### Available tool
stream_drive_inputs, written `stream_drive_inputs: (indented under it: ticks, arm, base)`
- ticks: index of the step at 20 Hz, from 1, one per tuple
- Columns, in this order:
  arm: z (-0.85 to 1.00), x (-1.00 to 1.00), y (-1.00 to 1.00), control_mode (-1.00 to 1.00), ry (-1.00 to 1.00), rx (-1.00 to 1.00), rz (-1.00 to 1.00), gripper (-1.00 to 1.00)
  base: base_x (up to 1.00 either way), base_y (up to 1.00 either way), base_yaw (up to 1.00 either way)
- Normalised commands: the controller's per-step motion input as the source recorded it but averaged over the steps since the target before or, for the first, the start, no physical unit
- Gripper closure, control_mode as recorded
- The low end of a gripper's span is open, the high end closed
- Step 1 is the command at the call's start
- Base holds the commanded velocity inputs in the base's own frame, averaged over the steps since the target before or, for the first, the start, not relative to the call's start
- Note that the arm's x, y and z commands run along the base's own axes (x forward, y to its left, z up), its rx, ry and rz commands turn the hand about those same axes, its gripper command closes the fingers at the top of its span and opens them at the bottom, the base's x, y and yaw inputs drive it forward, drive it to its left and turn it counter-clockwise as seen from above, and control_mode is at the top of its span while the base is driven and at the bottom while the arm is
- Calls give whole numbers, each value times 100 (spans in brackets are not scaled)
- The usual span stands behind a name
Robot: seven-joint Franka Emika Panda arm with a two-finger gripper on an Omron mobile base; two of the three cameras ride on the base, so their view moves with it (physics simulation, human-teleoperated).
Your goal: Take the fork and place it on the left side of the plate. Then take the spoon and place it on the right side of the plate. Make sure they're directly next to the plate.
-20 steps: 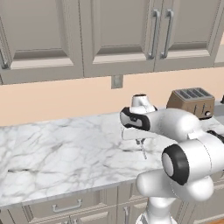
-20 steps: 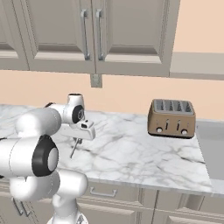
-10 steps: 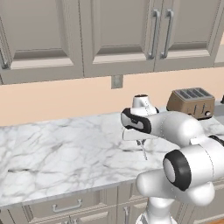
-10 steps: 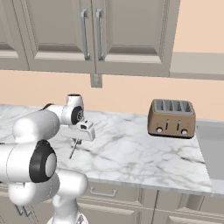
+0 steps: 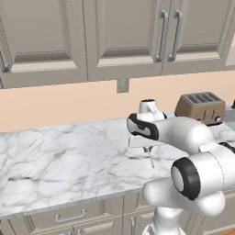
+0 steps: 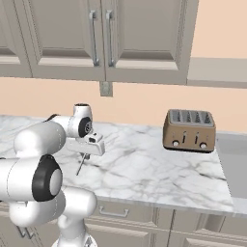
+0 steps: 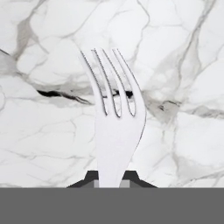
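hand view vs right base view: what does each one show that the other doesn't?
Hand view alone: the fork's four prongs close up, its neck pinched between the dark fingertips.
Right base view alone: the toaster, the grey cabinets, the wall outlet and the sink at the right edge.
Both: the marble counter and the fork hanging from the shut gripper above it.

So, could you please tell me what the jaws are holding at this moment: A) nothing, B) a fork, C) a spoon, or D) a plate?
B: in the hand view the pronged fork rises from between the shut jaws, above the marble counter.
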Motion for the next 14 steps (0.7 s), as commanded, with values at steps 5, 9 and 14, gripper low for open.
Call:
stream_drive_inputs:
  ticks: [5,9,14]
  arm:
    - [0,0,0,100,0,0,0,100]
    - [0,0,0,100,0,0,0,100]
    - [0,0,0,100,0,0,0,100]
  base:
    - [0,0,0]
    - [-3,0,0]
    - [-64,0,-3]
